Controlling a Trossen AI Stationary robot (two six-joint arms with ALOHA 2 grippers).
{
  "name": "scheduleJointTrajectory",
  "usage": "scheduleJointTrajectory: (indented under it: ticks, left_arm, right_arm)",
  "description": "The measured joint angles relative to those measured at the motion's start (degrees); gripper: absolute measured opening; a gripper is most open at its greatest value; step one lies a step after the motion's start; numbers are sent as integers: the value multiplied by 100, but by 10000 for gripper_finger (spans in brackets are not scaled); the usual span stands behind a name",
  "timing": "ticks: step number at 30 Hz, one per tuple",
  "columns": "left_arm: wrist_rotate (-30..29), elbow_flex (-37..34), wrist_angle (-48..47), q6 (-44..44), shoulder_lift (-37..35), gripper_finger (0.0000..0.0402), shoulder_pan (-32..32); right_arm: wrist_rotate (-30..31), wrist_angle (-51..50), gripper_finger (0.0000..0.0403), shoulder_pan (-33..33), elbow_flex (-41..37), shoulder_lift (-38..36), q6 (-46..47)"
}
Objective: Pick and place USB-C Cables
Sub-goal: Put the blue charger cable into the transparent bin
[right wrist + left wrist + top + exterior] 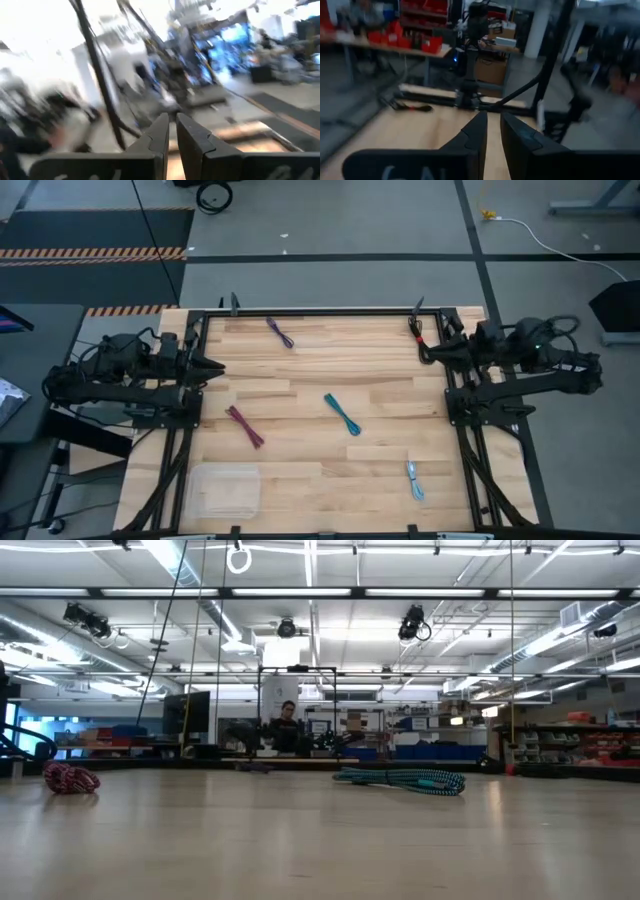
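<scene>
Five short cable bundles lie flat on the wooden table (300, 390). The purple one (280, 333) lies near the far edge and the black-and-red one (416, 330) at the far right corner. The teal one (342, 415) is in the middle, the maroon one (244, 426) toward the left, and the light blue one (415, 480) near the front right. My left gripper (215, 367) hangs slightly open at the left edge, raised, pointing level across the table. My right gripper (428, 352) hangs slightly open at the right edge, just in front of the black-and-red cable. Neither holds anything (492, 116) (171, 117).
A clear flat plastic container (228, 490) sits at the near left corner. Black frame rails (320, 311) run along the far edge and both sides. A person (288, 725) is in the room far behind the table.
</scene>
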Motion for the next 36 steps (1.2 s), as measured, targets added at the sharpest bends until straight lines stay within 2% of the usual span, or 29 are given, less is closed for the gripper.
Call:
scheduleJointTrajectory:
  ticks: [3, 6, 14, 17, 19, 24, 28, 31, 36]
  left_arm:
    - [-4, 0, 57, -797, 1, 62, 0]
    - [-6, 0, 126, -1132, 0, 62, 0]
    - [-14, -9, 243, -1124, 2, 62, 0]
    - [129, -229, 494, -1121, -2, 62, -34]
    - [259, -569, 1025, -981, 0, 62, -106]
    - [259, -1817, 3644, -435, 57, 62, -312]
    - [132, -2585, 5179, -32, 183, 62, -323]
    - [-185, -2844, 5436, 205, 187, 62, -323]
    - [-720, -2892, 4827, 566, 190, 64, -292]
  right_arm:
    - [-2, 830, 42, -1, -7, 99, 379]
    - [8, 1432, 42, -1, -10, 166, 325]
    - [659, 2821, 42, -12, -10, 291, 50]
    - [662, 2528, 42, -12, -7, 411, -174]
    - [609, 1962, 42, -12, -4, 649, -122]
    - [133, 644, 42, 63, -13, 1928, 379]
    - [153, -190, 50, 67, -22, 2914, -142]
    - [152, -561, 65, -71, -21, 3561, -462]
    - [155, -769, 112, -283, -21, 4391, -870]
